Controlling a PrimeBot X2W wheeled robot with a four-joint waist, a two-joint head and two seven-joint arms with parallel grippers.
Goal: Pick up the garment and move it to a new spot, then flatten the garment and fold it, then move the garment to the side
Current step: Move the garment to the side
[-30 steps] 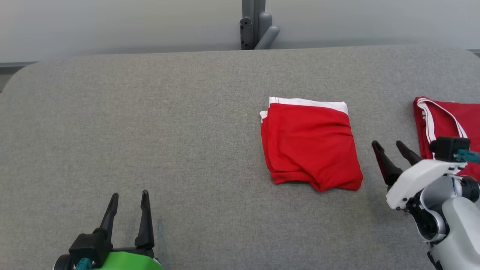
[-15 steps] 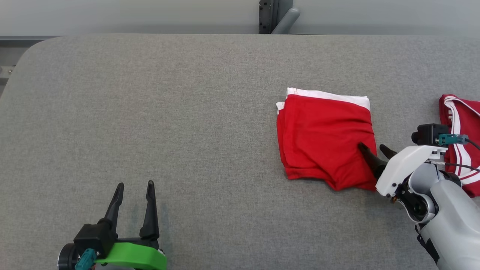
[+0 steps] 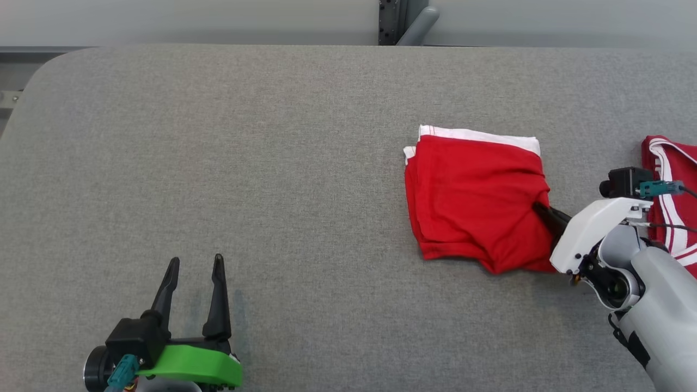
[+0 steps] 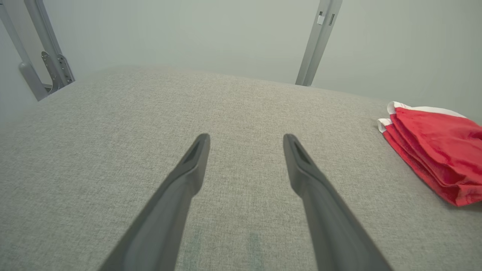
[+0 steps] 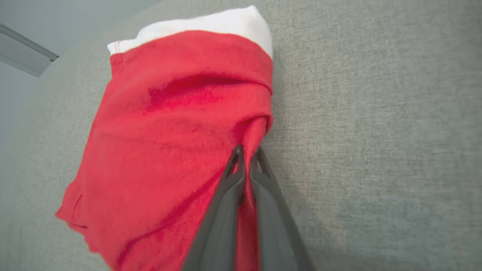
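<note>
Left claw (image 3: 196, 258) (image 4: 245, 137), two long dark fingers on a green mount: hangs over the grey woven-fabric tabletop (image 3: 272, 163), well left of the folded red cloth garment with a white band (image 3: 474, 201) (image 4: 433, 139) (image 5: 169, 131) and nearer to me than it. My fingers are spread wide with nothing between them. Right claw (image 3: 539, 206) (image 5: 247, 150): at the garment's right edge, about midway along it, fingers pressed together on a pinch of red cloth that bunches into a ridge at my tips. Garment: rough square, lying on the tabletop, stacked fold layers showing on its left edge, white band along its far edge. Right of the garment and apart from it lies a second red garment with white stripes (image 3: 672, 179), cut off by the frame. Beyond the garment's far edge, past the tabletop's rim, stands a grey metal post (image 3: 392, 22).
</note>
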